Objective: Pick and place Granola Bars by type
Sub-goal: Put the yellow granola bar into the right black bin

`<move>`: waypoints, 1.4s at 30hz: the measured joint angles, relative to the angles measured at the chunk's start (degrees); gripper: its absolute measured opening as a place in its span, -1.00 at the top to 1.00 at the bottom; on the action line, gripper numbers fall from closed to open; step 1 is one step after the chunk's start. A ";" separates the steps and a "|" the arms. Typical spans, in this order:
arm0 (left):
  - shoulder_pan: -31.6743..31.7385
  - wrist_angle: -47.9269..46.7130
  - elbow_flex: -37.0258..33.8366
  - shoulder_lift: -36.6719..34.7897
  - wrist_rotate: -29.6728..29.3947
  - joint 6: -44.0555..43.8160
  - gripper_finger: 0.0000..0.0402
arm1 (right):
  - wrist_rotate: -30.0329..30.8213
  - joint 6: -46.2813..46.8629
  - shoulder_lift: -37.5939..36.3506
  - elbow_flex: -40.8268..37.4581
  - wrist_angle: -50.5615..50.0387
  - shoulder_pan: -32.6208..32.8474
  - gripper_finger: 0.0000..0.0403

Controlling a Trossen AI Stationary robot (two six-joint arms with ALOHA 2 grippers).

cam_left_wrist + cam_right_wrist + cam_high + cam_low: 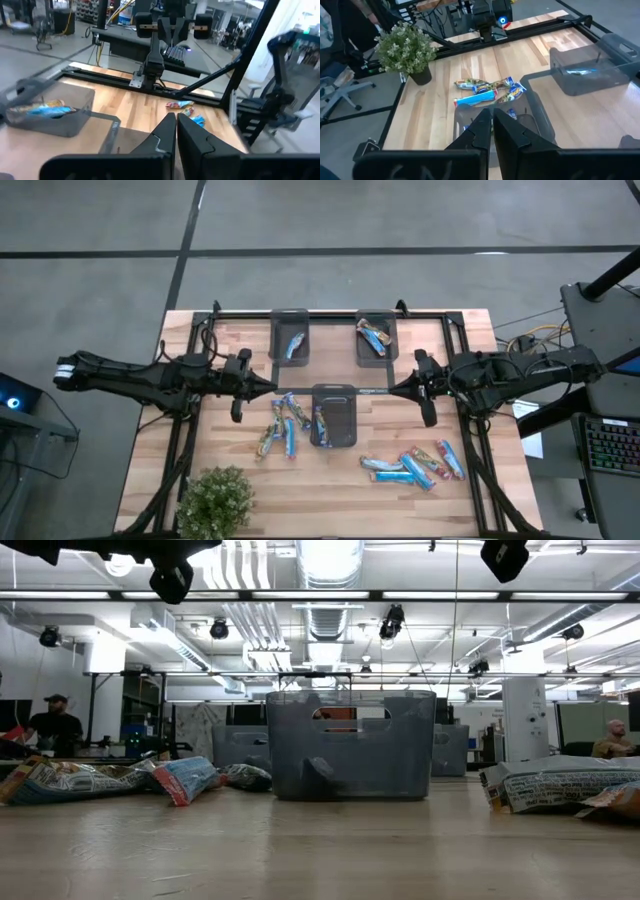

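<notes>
Nearest edge of the wooden table [330,490] first: a small potted plant [214,500] sits at the near left corner. Over on the near right lies a loose cluster of granola bars [415,465], blue wrappers with red and brown bits, some touching one another. A second bunch of bars [280,425] lies left of centre, just beside the middle tray [333,415], a dark grey bin that holds at least one blue bar.

Mid-table now, and both arms reach in from the sides, raised above the table. The left gripper [268,389] is clenched tight, fingers pressed together with nothing between them, its tip close to the middle tray's far left corner. The right gripper [394,389] mirrors it from the other side, also clamped closed and empty, pointing at the tray's far right corner.

Farther back, two more grey trays stand side by side: the far left tray [290,337] holds a blue bar, the far right tray [376,337] a couple of bars with brown and blue wrapping.

Beyond the table, in the low view, a person [52,725] sits at the far left of the room and another person [612,740] at the far right
</notes>
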 joint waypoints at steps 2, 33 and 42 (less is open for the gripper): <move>0.02 0.00 0.02 -0.02 -0.87 -3.20 1.00 | 0.11 0.01 0.00 0.00 0.02 0.00 0.94; 0.31 -0.10 2.72 0.09 -6.50 -3.75 0.80 | 0.18 -0.20 0.00 0.00 -0.05 -0.02 0.94; 0.31 -0.15 2.69 0.14 -6.99 -4.01 0.55 | 0.18 -0.20 -0.33 0.00 -0.09 -0.02 0.94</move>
